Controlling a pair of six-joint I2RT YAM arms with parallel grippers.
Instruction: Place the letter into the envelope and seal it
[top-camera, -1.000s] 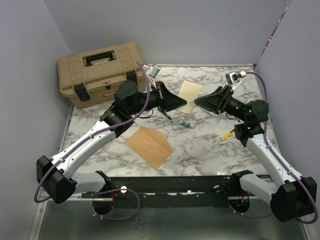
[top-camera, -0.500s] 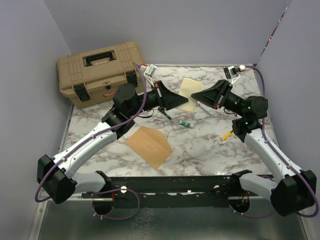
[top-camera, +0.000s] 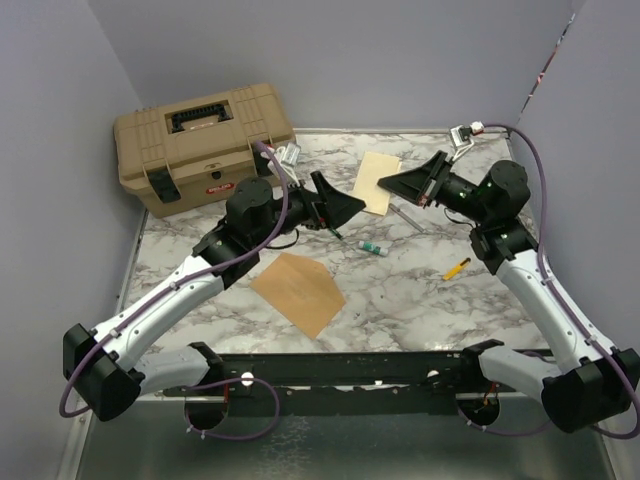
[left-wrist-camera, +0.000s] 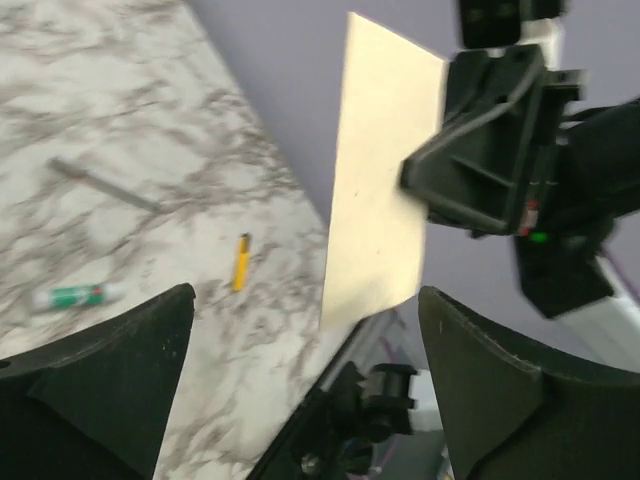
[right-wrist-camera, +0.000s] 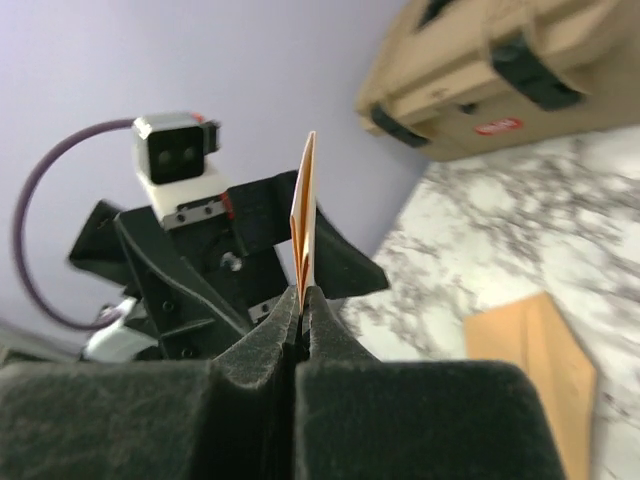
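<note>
The letter (top-camera: 376, 182), a pale peach sheet, hangs in the air over the back of the table, pinched at its right edge by my right gripper (top-camera: 386, 184), which is shut on it. The right wrist view shows the letter (right-wrist-camera: 303, 220) edge-on, rising from between the closed jaws of the right gripper (right-wrist-camera: 301, 300). My left gripper (top-camera: 345, 205) stands open just left of the sheet, touching nothing. From the left wrist, the letter (left-wrist-camera: 380, 190) stands beyond the spread fingers (left-wrist-camera: 110, 380). The brown envelope (top-camera: 298, 291) lies flat near the front, its flap pointing right.
A tan toolbox (top-camera: 200, 140) sits at the back left. A green-and-white tube (top-camera: 371, 247), a grey rod (top-camera: 405, 216) and a yellow pencil (top-camera: 456, 268) lie on the marble table (top-camera: 420, 300). Purple walls close in on both sides.
My right gripper has shut on the letter's right edge and moved it slightly toward the back. My left gripper has opened, let go of the letter and drawn back to the left.
</note>
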